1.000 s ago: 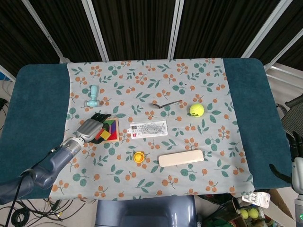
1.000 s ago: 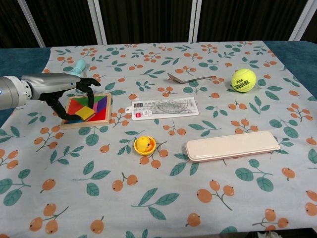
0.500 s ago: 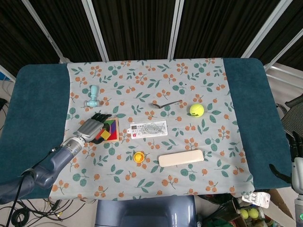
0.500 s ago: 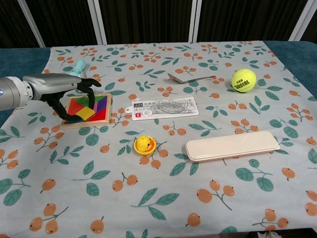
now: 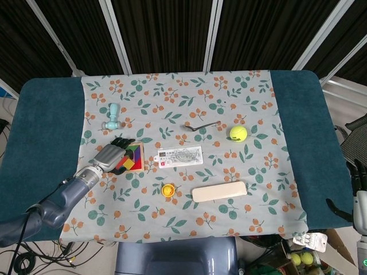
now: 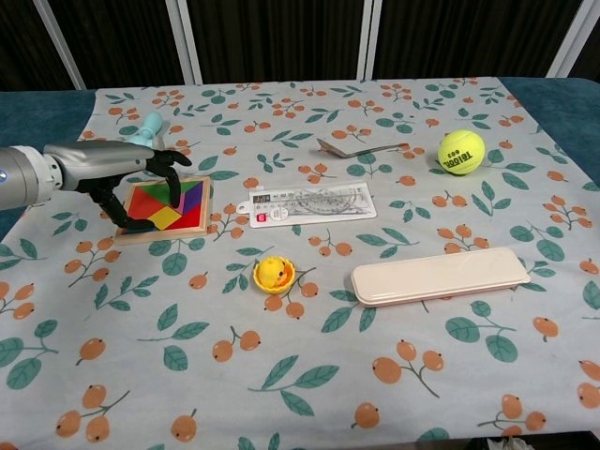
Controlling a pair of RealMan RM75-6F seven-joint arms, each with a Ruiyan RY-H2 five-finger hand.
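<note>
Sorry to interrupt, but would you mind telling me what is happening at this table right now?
The robot's left hand is down over a wooden tangram puzzle near the left side of the floral tablecloth, with its fingers curled over the coloured pieces. Whether it actually holds a piece cannot be told. The right hand hangs off the table's right edge, touching nothing. A ruler pack, tennis ball, yellow duck toy and beige case lie untouched.

Tangram puzzle [image 6: 167, 206]: wooden frame, matt coloured pieces. Tablecloth [image 6: 309, 366]: printed cloth. Pencil case [image 6: 439, 276]: smooth matt plastic. Tennis ball [image 6: 461, 152]: fuzzy felt. Spoon [image 6: 361, 147]: shiny metal.
</note>
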